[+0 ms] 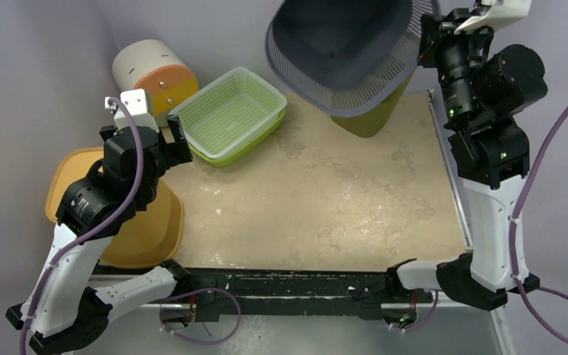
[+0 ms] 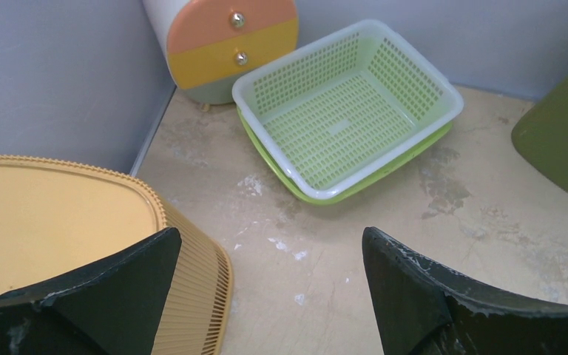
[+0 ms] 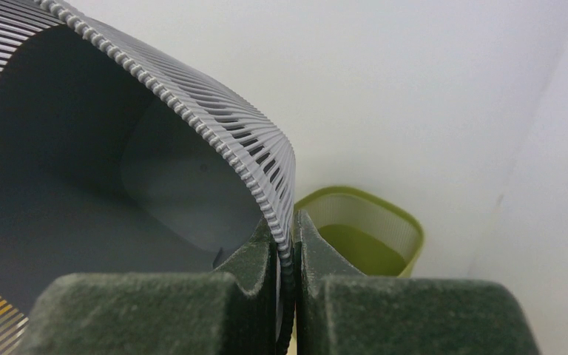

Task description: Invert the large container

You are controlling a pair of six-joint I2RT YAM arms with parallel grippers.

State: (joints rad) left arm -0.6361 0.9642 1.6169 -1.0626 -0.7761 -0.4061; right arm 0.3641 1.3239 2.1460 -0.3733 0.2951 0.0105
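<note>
The right fingers (image 3: 148, 310) pinched only the thin rim of the raised grey bin (image 1: 340, 44) (left fingers (image 2: 111, 296) spread, idle), so tipping might have twisted it loose.

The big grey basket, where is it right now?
The grey basket hangs in the air at the top view's upper right, rim pinched by the right gripper, over the olive-green bin.

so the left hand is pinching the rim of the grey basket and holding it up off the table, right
Not quite: it is the right hand that is pinching the rim of the grey basket and holding it up off the table. The right wrist view shows it shut on the rim; the left hand is open and holds nothing.
</note>
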